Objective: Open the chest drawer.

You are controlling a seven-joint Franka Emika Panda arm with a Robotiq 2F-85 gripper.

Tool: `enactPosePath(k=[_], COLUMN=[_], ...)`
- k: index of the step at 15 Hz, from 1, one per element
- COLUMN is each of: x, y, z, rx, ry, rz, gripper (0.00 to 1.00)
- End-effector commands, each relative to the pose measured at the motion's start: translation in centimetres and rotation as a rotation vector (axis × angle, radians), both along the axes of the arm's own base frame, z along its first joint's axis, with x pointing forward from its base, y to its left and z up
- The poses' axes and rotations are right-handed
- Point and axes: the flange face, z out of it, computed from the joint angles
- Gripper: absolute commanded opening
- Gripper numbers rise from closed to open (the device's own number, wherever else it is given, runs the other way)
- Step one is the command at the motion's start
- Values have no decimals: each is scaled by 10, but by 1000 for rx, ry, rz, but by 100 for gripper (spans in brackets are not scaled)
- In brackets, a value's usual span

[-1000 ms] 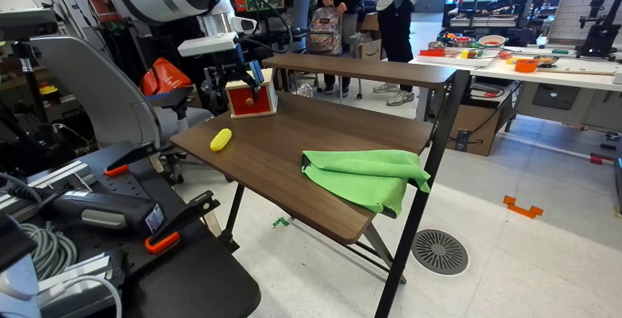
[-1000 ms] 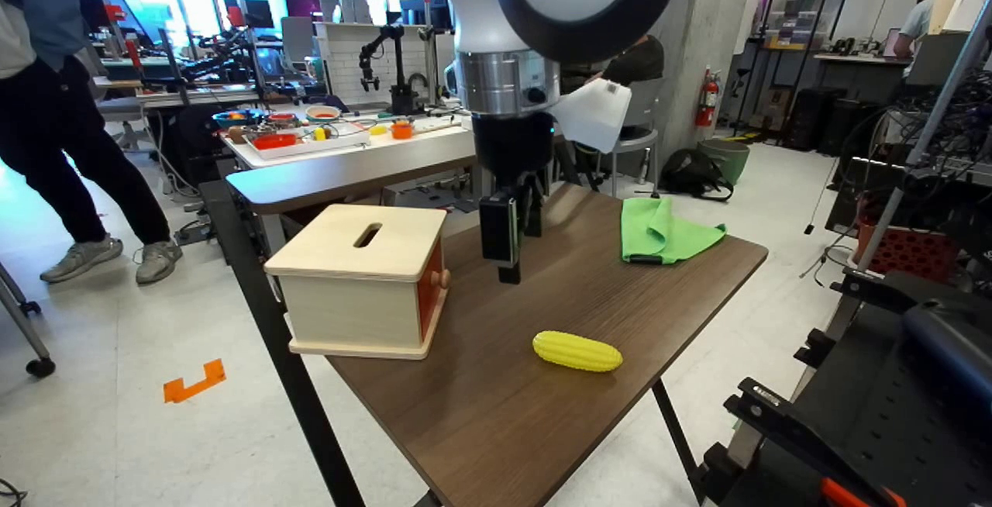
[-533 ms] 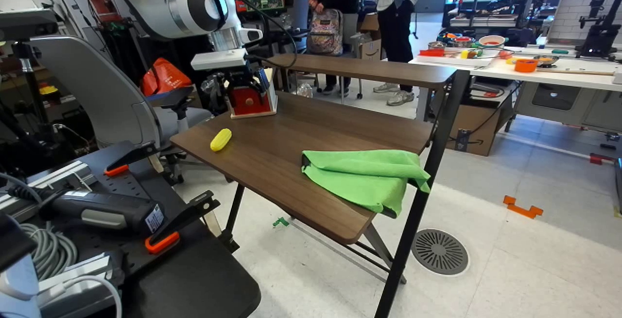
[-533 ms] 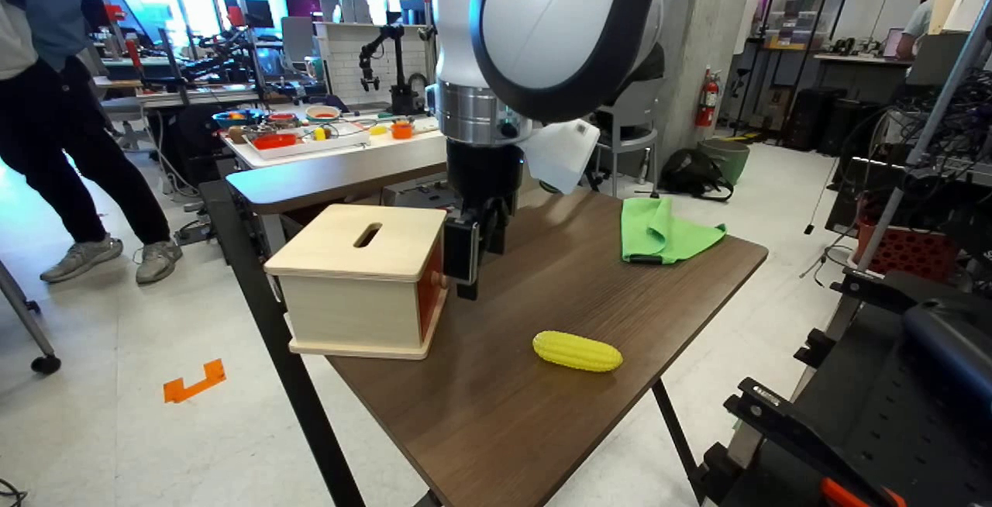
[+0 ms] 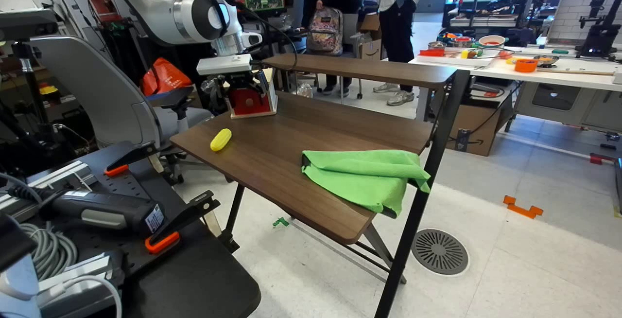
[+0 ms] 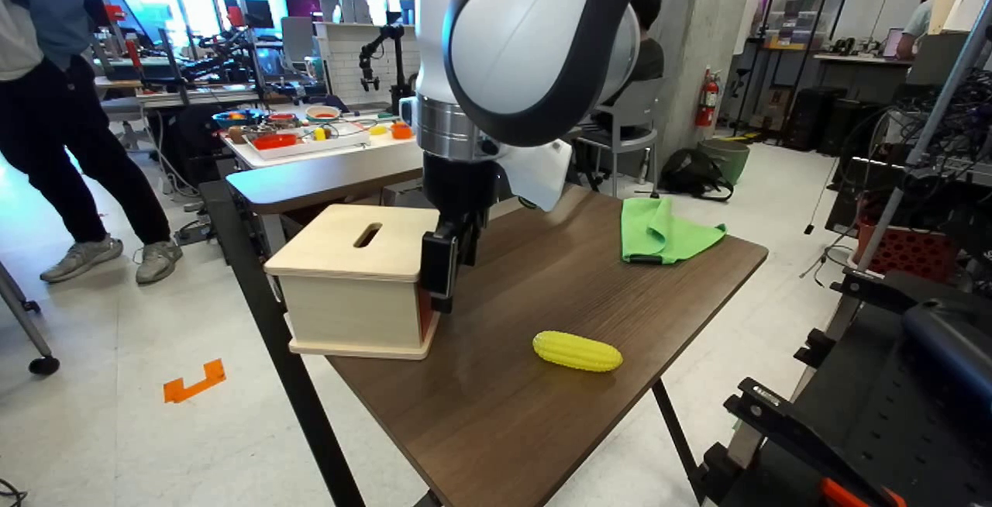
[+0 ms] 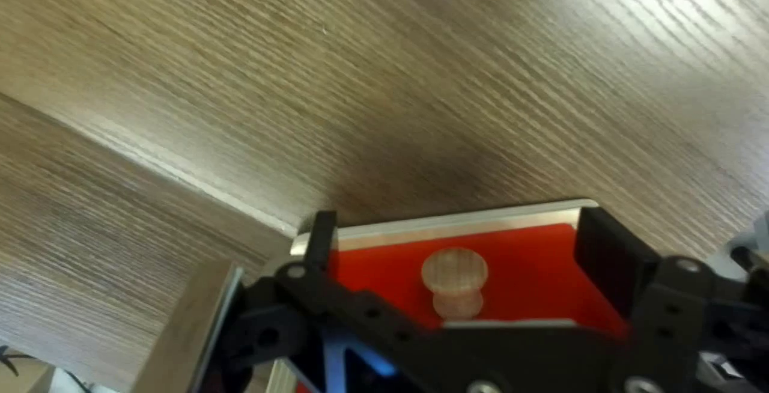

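The chest is a small pale wooden box [image 6: 349,313] with a slot in its top. Its drawer has a red front [image 7: 528,267] with a round wooden knob [image 7: 455,273]. The red front also shows in an exterior view [image 5: 243,109] and looks closed. My gripper [image 7: 458,225] is open, pointing down in front of the drawer. One finger stands on each side of the knob, apart from it, with the knob nearer the left finger in the wrist view. In an exterior view the gripper [image 6: 443,290] hides the knob and most of the red front.
The chest stands at one end of the brown table [image 5: 301,128]. A yellow corn-like object [image 6: 577,351] lies on the table near the chest. A green cloth [image 5: 364,172] lies at the far end. A raised shelf [image 5: 359,70] runs along one long side.
My gripper has moved toward the chest and a little lower, from beside the drawer to around its knob. It has also turned. The drawer, corn-like object and cloth have not moved.
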Motion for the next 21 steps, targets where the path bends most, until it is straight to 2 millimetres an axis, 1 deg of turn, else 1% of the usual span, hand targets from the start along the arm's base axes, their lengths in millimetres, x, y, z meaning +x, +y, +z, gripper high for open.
enactPosePath(k=[1,2,5,6,9,11,12,13,18,21], x=[9,9,8,7,6,7,7,6,-1,-7], y=[9,10,10,9,5,-1,-3,-4,-9,-15], z=[-2,-2,-6,-8,-9,-6,-6,-5,-4,-1], rx=[27,29,30,26,23,21,22,24,12,-11], ry=[-16,-17,-8,-5,-2,-8,-9,-10,8,24], rz=[59,71,98,106,121,126,131,131,127,119], gripper=[75,74,49,43,19,6,5,7,7,7])
